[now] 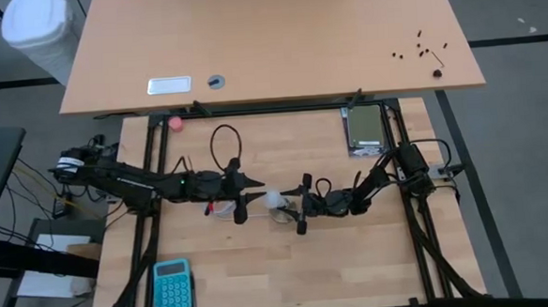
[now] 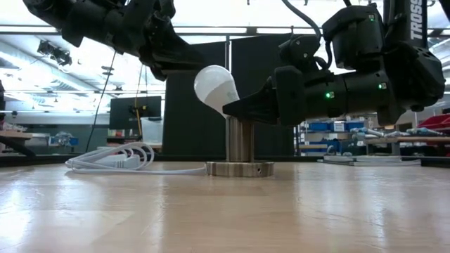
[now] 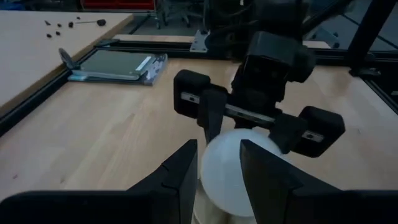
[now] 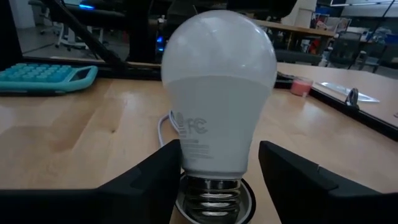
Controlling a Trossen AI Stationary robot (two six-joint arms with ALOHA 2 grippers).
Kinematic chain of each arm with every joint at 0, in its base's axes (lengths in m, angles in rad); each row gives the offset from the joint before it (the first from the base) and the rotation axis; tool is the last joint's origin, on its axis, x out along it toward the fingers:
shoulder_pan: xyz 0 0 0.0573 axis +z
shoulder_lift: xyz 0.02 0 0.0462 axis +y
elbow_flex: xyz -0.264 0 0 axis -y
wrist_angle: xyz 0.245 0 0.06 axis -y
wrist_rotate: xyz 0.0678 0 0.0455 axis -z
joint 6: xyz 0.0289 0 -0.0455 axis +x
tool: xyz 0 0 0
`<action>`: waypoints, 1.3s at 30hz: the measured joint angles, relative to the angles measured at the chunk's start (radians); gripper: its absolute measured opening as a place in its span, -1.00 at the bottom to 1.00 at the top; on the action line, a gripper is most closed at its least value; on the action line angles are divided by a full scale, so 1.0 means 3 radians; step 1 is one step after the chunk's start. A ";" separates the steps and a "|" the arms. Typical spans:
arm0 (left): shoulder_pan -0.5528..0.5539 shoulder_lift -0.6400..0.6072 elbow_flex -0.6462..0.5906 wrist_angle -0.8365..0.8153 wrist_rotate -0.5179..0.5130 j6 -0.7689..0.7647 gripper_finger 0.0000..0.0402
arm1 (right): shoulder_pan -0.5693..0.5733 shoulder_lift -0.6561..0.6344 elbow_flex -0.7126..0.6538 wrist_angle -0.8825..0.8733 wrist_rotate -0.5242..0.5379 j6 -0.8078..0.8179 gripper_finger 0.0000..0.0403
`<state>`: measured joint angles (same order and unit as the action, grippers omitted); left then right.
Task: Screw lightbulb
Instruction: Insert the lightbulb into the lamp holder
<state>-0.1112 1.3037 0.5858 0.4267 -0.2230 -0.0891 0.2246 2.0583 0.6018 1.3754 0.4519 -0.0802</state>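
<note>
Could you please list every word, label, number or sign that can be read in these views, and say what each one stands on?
"FC" mark: on the lightbulb, on its lower white body; the fine print under it is too small to read.
"TROSS": vertical white letters on the arm at the top right of the low view, cut off by the picture's edge.
Calculator: its key markings are too small to read.
White label plate on the far table: no text legible.

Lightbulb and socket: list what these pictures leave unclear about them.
- Low view: the lightbulb leans over the socket; its screw base is hidden behind the right gripper.
- Right wrist view: the bulb's threads show above the socket, but how deep they sit is cut off by the edge.
- High view: too small to judge.
- Left wrist view: the left gripper hides the socket.
</note>
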 joint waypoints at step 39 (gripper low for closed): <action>-0.0371 -0.1207 0.0006 -0.1078 -0.0776 0.0189 -0.37 | -0.0245 -0.1019 0.1551 -0.3663 -0.0471 0.0290 0.08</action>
<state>-0.2224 0.9417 0.5877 0.1033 -0.4557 -0.0325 0.1513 1.7525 1.0671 0.2767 0.3105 0.0069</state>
